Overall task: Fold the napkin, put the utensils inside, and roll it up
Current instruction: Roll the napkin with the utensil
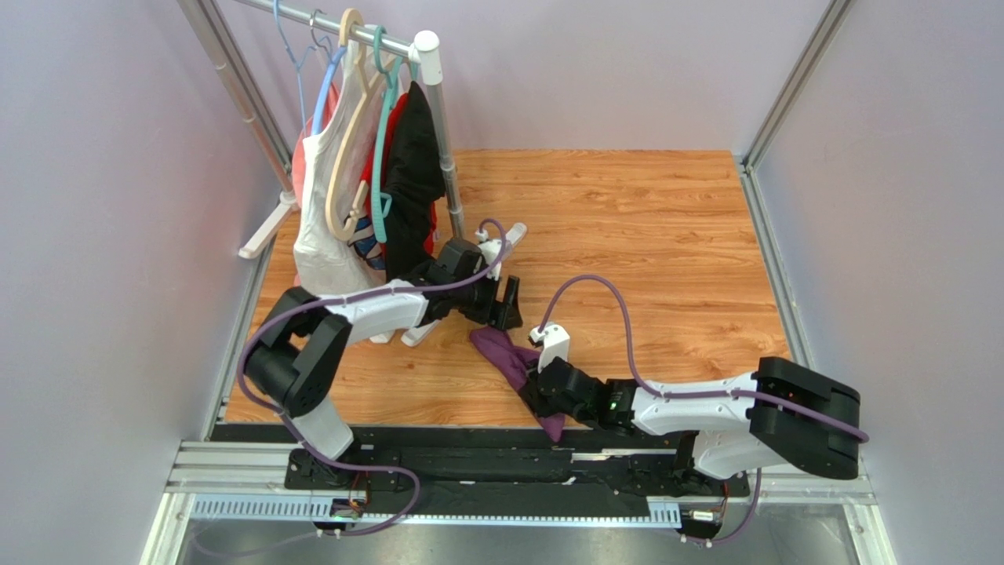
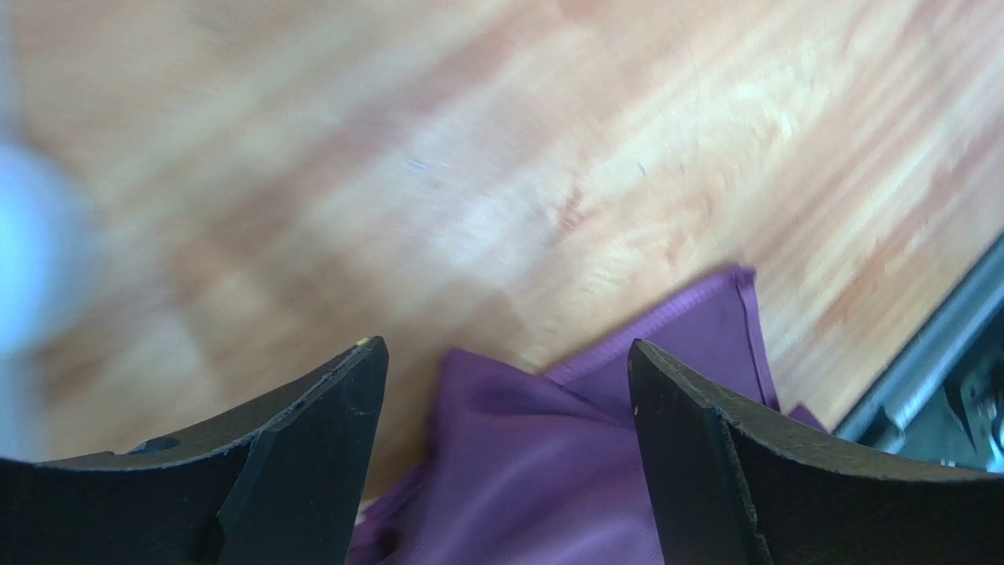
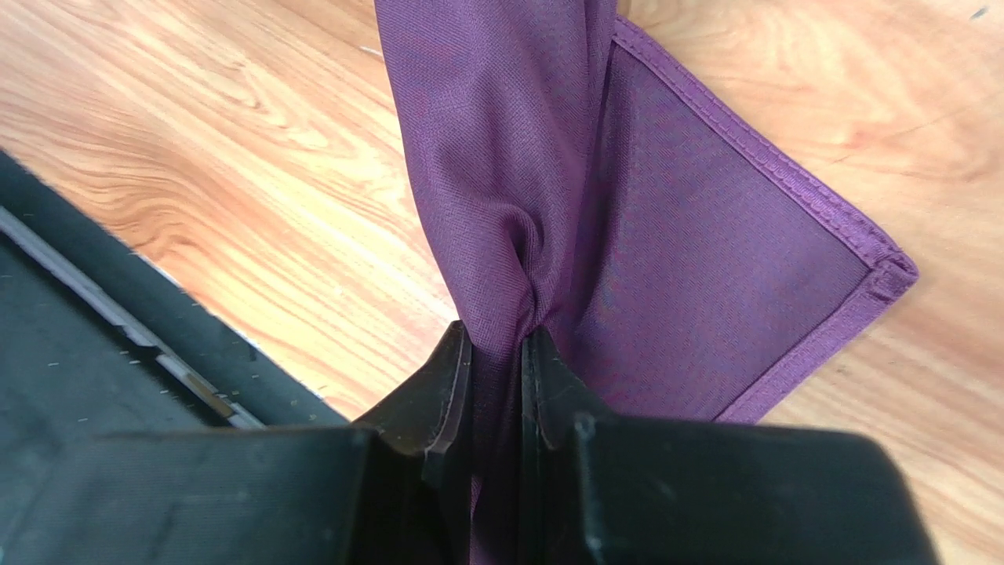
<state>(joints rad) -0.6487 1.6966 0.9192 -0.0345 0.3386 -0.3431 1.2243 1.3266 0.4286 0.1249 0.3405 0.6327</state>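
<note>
The purple napkin (image 1: pixel 504 357) lies bunched on the wooden table near its front edge. My right gripper (image 1: pixel 545 383) is shut on a gathered fold of it. In the right wrist view the napkin (image 3: pixel 660 236) runs up from between the closed jaws of the right gripper (image 3: pixel 497 339), with a hemmed corner spread on the wood to the right. My left gripper (image 1: pixel 509 304) hovers open just beyond the napkin's far end. In the left wrist view the napkin (image 2: pixel 554 471) lies below the wide gap of the left gripper (image 2: pixel 507 344), touching neither finger. The utensils are out of view.
A clothes rack (image 1: pixel 438 130) with white, red and black garments (image 1: pixel 365 200) on hangers stands at the back left, right behind the left arm. A black rail (image 1: pixel 471 453) runs along the table's near edge. Pale lavender walls close in both sides.
</note>
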